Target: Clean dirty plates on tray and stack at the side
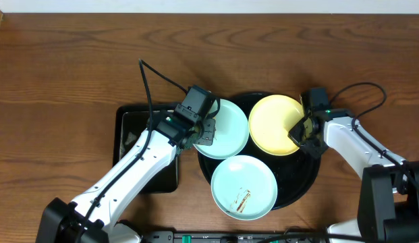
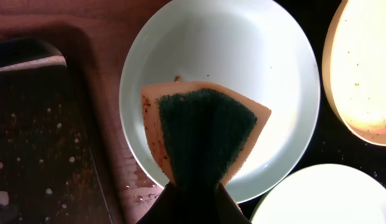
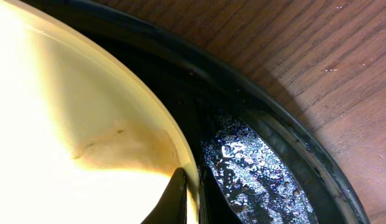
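- Underneath, wooden table: brown and grained; bears both trays.
- Round black tray: sits right of centre; glossy, with a raised rim; carries all three plates; shows wet beads on its floor in the right wrist view.
- Rectangular black tray: lies just left of the round one; partly covered by the left arm; speckled with crumbs and droplets.
- Yellow plate: rests at the upper right of the round tray; bears a faint brown stain near its rim; close beside the upper blue plate, touching or not cannot tell.
- Upper blue plate: sits at the round tray's upper left; overhangs the rim toward the rectangular tray; looks mostly clean.
- Lower blue plate: occupies the near side of the round tray; carries a brown sauce smear close to its front edge.
- Left gripper: hangs over the upper blue plate; pinches tight on a sponge.
- Right gripper: closed narrow on the yellow plate's right rim; one finger inside, one outside.
- Sponge: orange with a dark green scouring face; stained brown along its left edge; held over the left edge of the upper blue plate.
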Motion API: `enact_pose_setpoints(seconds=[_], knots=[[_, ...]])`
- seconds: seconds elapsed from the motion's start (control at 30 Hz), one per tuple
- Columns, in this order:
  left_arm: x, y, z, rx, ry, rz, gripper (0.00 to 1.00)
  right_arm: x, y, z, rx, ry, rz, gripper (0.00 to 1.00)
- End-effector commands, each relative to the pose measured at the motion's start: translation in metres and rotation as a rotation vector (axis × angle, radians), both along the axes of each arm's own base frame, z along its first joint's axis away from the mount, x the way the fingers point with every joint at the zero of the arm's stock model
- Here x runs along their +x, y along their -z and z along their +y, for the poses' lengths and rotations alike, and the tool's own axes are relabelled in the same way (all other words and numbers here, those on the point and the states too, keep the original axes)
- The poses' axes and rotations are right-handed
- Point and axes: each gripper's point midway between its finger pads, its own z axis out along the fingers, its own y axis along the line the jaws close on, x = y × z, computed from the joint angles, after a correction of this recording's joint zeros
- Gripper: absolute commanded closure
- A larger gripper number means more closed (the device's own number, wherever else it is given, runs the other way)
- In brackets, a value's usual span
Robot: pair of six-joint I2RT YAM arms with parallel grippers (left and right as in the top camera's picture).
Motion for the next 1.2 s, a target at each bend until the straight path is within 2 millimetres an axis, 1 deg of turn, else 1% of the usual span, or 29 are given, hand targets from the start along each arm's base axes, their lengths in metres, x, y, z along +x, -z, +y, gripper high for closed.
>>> enact_pose_setpoints(seconds=[0.0, 0.13, 0.2, 0.27, 0.4, 0.6, 0.67, 0.77, 0.87, 0.97, 1.07, 1.17], knots=[[-0.002, 0.001, -0.001, -0.007, 0.015, 0.004, 0.89, -0.014, 0.018, -0.019, -0.064, 0.051, 0.055, 0.99], [-0.002, 0.001, -0.001, -0.007, 0.015, 0.004, 0.91, -0.011, 0.016, -0.023, -0.097, 0.016, 0.044, 0.99], [-0.002, 0.001, -0.001, -0.007, 0.015, 0.004, 0.91, -0.008, 0.010, -0.027, -0.120, -0.013, 0.032, 0.98], [-0.002, 0.001, -0.001, -0.007, 0.015, 0.004, 0.91, -0.004, 0.001, -0.030, -0.145, -0.034, 0.018, 0.98], [-0.001, 0.000, -0.002, -0.011, 0.015, -0.003, 0.91, 0.005, -0.030, -0.039, -0.204, -0.059, -0.038, 0.98], [0.002, -0.002, -0.003, -0.019, 0.015, -0.015, 0.91, 0.021, -0.088, -0.047, -0.265, -0.120, -0.179, 0.98], [0.002, -0.002, -0.003, -0.019, 0.015, -0.015, 0.91, 0.023, -0.104, -0.047, -0.274, -0.133, -0.216, 0.98], [0.002, -0.002, -0.003, -0.019, 0.015, -0.015, 0.91, 0.023, -0.119, -0.043, -0.280, -0.177, -0.260, 0.98], [0.002, -0.002, -0.003, -0.019, 0.015, -0.015, 0.91, 0.023, -0.125, -0.040, -0.292, -0.233, -0.276, 0.98], [0.002, -0.002, -0.004, -0.019, 0.015, -0.015, 0.91, 0.022, -0.127, -0.038, -0.319, -0.299, -0.270, 0.98], [0.002, -0.002, -0.004, -0.020, 0.015, -0.016, 0.91, 0.019, -0.129, -0.041, -0.374, -0.318, -0.252, 0.98], [0.003, -0.002, -0.004, -0.022, 0.015, -0.018, 0.91, 0.020, -0.133, -0.044, -0.435, -0.361, -0.248, 0.98]])
